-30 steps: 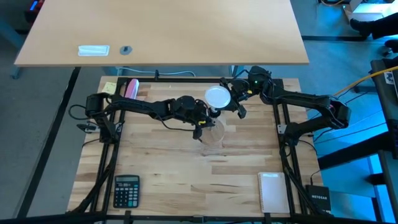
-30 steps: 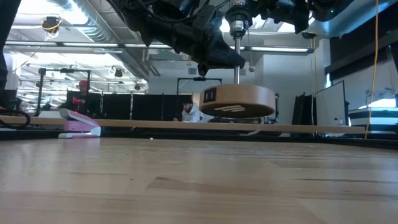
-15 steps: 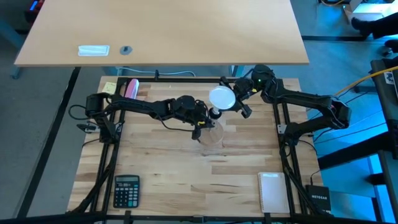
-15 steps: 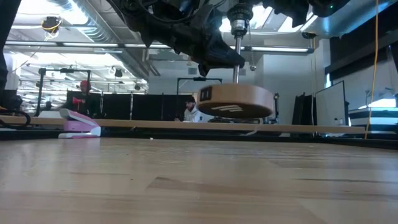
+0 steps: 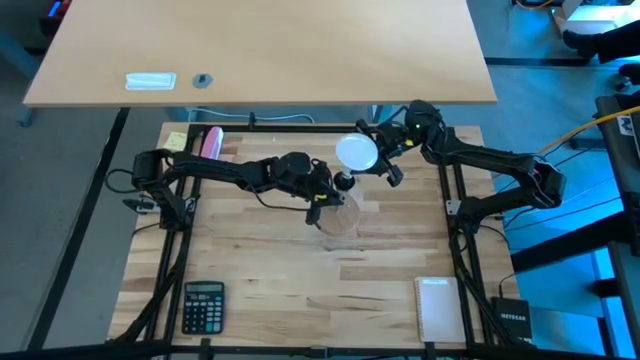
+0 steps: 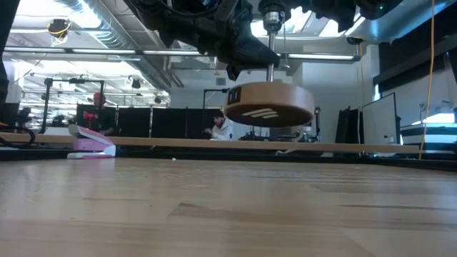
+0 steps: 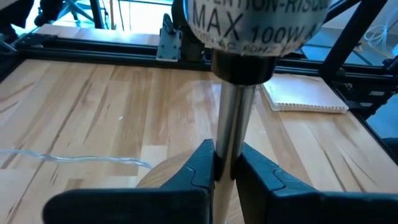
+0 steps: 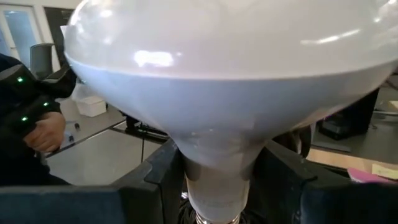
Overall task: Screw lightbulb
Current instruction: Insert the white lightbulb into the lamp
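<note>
Step in hand: threading the bulb into the socket, mid-air, both arms engaged.

Right gripper (image 5: 375, 158) is clamped on the neck of the white globe-shaped lightbulb (image 5: 356, 153), jaws part-way closed around it; the right wrist view shows both dark fingers (image 8: 155, 177) flanking the neck just above the silvery screw base. The bulb sits at the far middle of the table, raised off it.

Left gripper (image 7: 225, 169) has its jaws closed tight on the thin metal stem (image 7: 235, 127) of the lamp fixture, just under the black socket (image 7: 249, 31) with the "MAX 100W" print. The round wooden disc base (image 6: 268, 104) hangs clear of the tabletop in the low view. The clear cord (image 7: 74, 160) trails loose on the wood.

Can't tell how far the threads are engaged; the joint is hidden.

Next move, as I judge it: right wrist rotates the bulb on-axis while left holds the stem rigid. Needs straight alignment, otherwise cross-threading or the stem twisting in the left grip.
</note>
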Controlling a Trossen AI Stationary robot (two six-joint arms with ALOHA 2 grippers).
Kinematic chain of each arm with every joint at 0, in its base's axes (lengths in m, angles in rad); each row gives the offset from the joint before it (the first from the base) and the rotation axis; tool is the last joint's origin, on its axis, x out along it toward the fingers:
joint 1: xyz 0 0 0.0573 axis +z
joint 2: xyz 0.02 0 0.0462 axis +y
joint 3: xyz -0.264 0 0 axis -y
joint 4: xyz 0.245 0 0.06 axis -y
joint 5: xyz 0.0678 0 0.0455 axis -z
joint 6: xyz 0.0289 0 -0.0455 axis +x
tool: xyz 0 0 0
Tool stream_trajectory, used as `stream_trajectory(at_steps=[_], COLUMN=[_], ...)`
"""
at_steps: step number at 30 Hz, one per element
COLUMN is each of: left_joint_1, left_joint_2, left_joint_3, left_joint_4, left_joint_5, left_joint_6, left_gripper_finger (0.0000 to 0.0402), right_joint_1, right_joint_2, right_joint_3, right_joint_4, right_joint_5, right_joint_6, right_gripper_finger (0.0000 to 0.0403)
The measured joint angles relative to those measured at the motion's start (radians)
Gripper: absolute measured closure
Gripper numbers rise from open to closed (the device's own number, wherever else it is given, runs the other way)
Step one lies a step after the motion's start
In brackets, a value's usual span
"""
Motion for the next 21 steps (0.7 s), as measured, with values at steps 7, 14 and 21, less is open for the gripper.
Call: stream_trajectory(at_steps=[7, 14, 21], left_joint_1=[0.002, -0.001, -0.001], left_joint_2=[0.0, 0.0, 0.002], left_joint_3=[0.0, 0.0, -0.002], left_joint_4=[0.014, 0.032, 0.042], left_joint_5=[-0.004, -0.01, -0.07], left_joint_6=[0.0, -0.002, -0.023], left_gripper_finger=[0.0372, 0.0372, 0.0372], right_joint_1=[0.045, 0.042, 0.044], right_joint_2=[0.0, -0.001, -0.003], right_joint_3=[0.0, 0.0, 0.003], right_joint_4=[-0.026, -0.077, -0.137], right_joint_5=[0.016, 0.044, 0.135], right_joint_6=[-0.034, -0.056, -0.099], right_gripper_finger=[0.0239, 0.0239, 0.0239])
